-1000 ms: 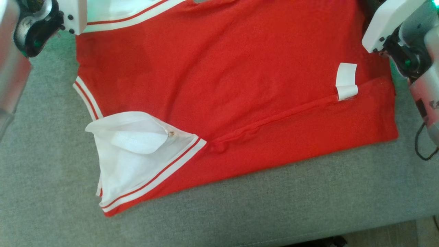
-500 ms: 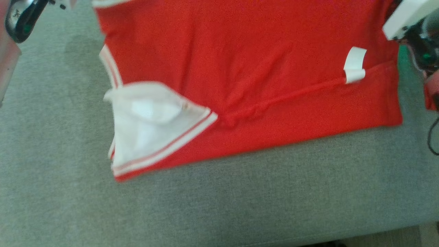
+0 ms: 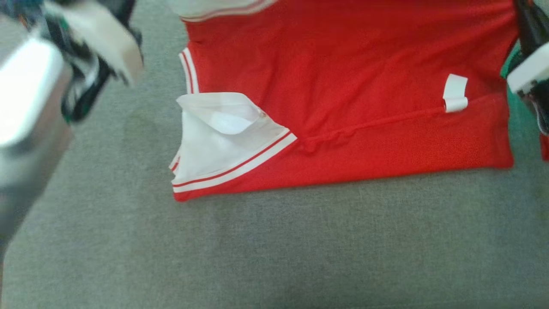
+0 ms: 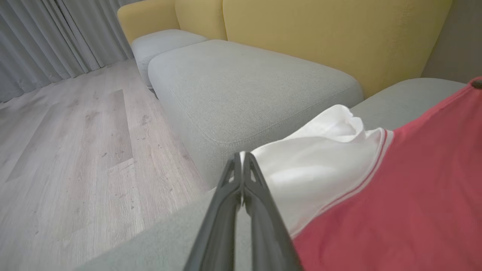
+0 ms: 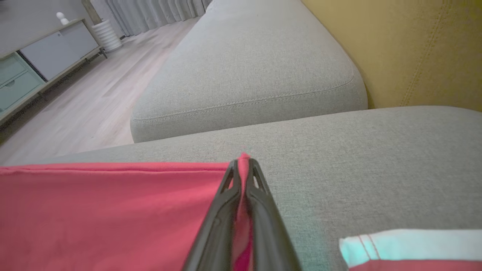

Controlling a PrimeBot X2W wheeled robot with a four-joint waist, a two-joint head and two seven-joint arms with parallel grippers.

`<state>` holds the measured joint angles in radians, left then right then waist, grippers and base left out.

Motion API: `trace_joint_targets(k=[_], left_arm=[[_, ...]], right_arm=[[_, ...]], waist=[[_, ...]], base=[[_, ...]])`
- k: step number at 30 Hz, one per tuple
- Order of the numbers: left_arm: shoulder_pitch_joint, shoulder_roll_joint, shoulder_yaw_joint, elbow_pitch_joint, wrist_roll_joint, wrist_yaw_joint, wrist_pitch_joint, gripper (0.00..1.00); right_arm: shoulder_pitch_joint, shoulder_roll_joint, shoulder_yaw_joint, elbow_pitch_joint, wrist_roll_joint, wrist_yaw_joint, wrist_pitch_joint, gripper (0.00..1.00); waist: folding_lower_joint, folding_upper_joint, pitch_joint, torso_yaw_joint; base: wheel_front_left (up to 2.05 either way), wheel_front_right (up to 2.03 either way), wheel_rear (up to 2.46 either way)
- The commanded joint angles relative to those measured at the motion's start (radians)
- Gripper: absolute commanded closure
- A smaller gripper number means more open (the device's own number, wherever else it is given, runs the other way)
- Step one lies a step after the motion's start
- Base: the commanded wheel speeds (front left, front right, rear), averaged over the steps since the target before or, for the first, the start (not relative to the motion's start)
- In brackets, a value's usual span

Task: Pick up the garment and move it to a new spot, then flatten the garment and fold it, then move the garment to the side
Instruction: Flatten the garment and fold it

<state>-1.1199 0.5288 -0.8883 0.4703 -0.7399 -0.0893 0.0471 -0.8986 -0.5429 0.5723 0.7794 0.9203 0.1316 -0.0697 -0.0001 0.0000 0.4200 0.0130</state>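
Right gripper [image 5: 244,162] and left gripper [image 4: 241,156]: both closed on cloth. Beneath them lies the grey sofa cushion [image 3: 300,249]. The garment [image 3: 343,86] is spread on it, stretched between the two. The right one clamps a red corner; the left pinches the white sleeve [image 4: 312,169] edge at its tips, apparently holding it. Judgement: light, limp knit that sags and drags on upholstery. Best taken at hems and corners, where the cloth is doubled.

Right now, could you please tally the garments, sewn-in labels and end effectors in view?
Garments: 1, the red garment
Labels: 1, the white label
End effectors: 2, the left end effector and the right end effector
Total: 4
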Motion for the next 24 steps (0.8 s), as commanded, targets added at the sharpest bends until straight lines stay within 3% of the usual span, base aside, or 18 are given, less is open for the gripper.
trace_joint_targets(k=[1, 7, 15, 24], left_arm=[[-0.025, 0.063, 0.039, -0.035, -0.005, 0.012, -0.007, 1.00], [0.177, 0.157, 0.054, -0.252, -0.048, 0.117, -0.022, 1.00], [0.459, 0.230, 0.044, -0.496, -0.101, 0.264, -0.061, 1.00], [0.620, 0.241, 0.024, -0.576, -0.147, 0.327, -0.095, 1.00]], right_arm=[[0.026, -0.027, -0.003, -0.029, 0.009, -0.001, -0.013, 1.00], [0.132, -0.059, -0.003, -0.081, 0.027, -0.001, -0.050, 1.00], [0.296, -0.082, -0.022, -0.146, 0.047, -0.001, -0.086, 1.00], [0.455, -0.086, -0.077, -0.215, 0.041, -0.001, -0.099, 1.00]], waist=[[0.0001, 0.0000, -0.019, 0.014], [0.0001, 0.0000, -0.059, 0.031], [0.0001, 0.0000, -0.097, 0.042], [0.0001, 0.0000, -0.116, 0.041]], base=[[0.00, 0.00, 0.00], [0.00, 0.00, 0.00], [0.00, 0.00, 0.00], [0.00, 0.00, 0.00]])
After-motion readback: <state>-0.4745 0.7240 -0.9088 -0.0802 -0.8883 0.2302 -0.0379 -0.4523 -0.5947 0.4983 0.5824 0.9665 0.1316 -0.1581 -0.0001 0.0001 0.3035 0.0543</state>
